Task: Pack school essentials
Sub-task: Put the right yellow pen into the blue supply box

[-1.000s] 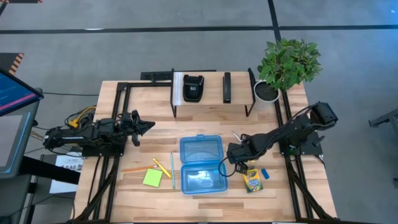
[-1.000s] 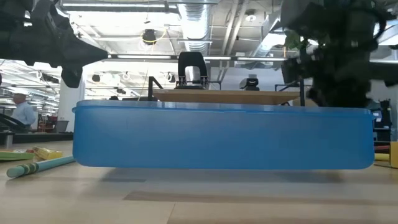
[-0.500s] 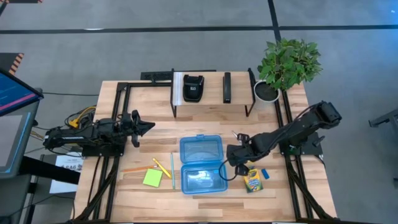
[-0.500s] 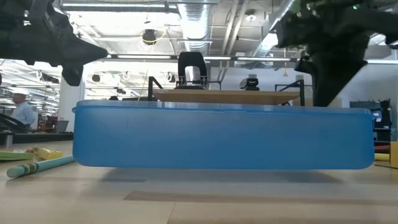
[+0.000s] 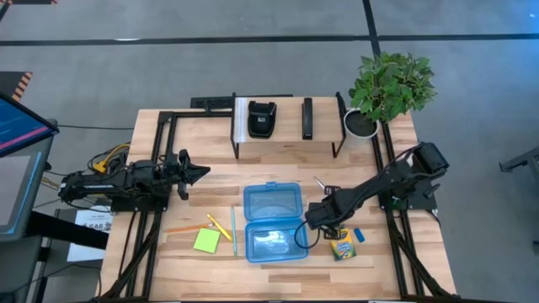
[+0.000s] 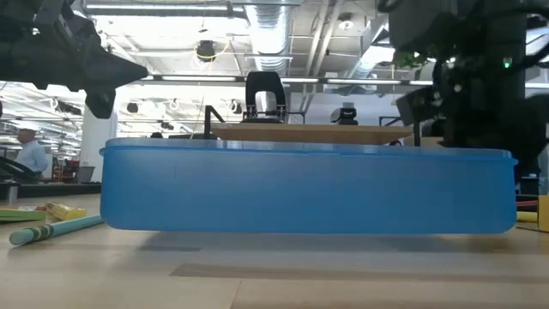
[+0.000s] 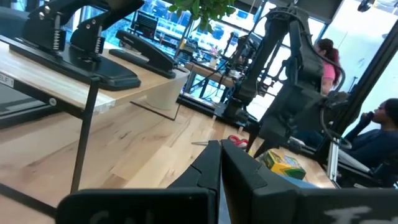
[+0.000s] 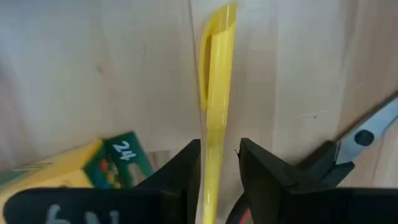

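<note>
In the right wrist view a yellow pen (image 8: 216,106) lies flat on the wooden table. My right gripper (image 8: 219,168) points down over it, open, with one finger on each side of the barrel. Beside it lie the yellow-green crayon box (image 8: 93,171), (image 5: 341,247) and the scissors (image 8: 367,134). A tiny blue eraser (image 5: 360,236) lies right of the crayon box. The open blue case (image 5: 273,223) is just left of my right gripper (image 5: 322,220). The lime sticky-note pad (image 5: 206,240) and pencils (image 5: 219,227) lie left of the case. My left gripper (image 5: 202,171) is shut and hovers level at the left. My right gripper comes at the yellow pen from above, fingers across its barrel (image 8: 211,155). One finger (image 8: 186,168) stands right against the barrel's side, and I cannot tell whether it touches. The other finger (image 8: 258,168) stands a little apart. The pen lies on the table.
A wooden shelf on black metal legs (image 5: 286,118) at the far edge carries a black stapler (image 5: 262,118) and a flat black device (image 5: 307,118). A potted plant (image 5: 389,88) stands at the far right corner. In the low view the blue case (image 6: 309,189) fills the middle.
My right gripper has shifted a little toward the table's near edge, closer to the crayon box, and has sunk slightly. In the low view its arm tipped aside half a second ago and now hangs straight again. My left arm has kept still.
</note>
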{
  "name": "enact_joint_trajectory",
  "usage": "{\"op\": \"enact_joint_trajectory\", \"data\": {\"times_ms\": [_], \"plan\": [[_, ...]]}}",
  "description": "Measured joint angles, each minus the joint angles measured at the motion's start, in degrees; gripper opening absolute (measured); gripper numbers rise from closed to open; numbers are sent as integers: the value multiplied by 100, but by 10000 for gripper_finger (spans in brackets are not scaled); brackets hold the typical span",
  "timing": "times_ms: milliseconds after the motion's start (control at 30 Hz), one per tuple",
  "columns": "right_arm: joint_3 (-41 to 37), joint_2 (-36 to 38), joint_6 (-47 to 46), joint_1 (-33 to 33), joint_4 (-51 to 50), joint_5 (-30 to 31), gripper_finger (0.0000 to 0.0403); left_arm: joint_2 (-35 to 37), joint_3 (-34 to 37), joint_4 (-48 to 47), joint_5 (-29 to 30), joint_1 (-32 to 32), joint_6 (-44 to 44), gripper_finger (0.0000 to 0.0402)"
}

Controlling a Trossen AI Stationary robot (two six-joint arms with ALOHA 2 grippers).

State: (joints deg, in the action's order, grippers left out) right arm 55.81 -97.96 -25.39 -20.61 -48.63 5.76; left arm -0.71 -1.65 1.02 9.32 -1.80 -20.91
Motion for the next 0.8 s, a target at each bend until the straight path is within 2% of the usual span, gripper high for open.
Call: {"op": "enact_joint_trajectory", "data": {"times_ms": [167, 267, 567, 800], "plan": [[29, -314, 179, 10, 106, -51, 137, 0, 0, -2, -9, 0, -15, 0], [38, -466, 235, 43, 119, -139, 126, 0, 0, -2, -51, 0, -21, 0], [11, -292, 208, 181, 119, -286, 14, 0, 0, -2, -55, 0, -114, 0], [-15, 193, 38, 250, -158, -256, 25, -2, 0, -4, -55, 0, -117, 0]]}}
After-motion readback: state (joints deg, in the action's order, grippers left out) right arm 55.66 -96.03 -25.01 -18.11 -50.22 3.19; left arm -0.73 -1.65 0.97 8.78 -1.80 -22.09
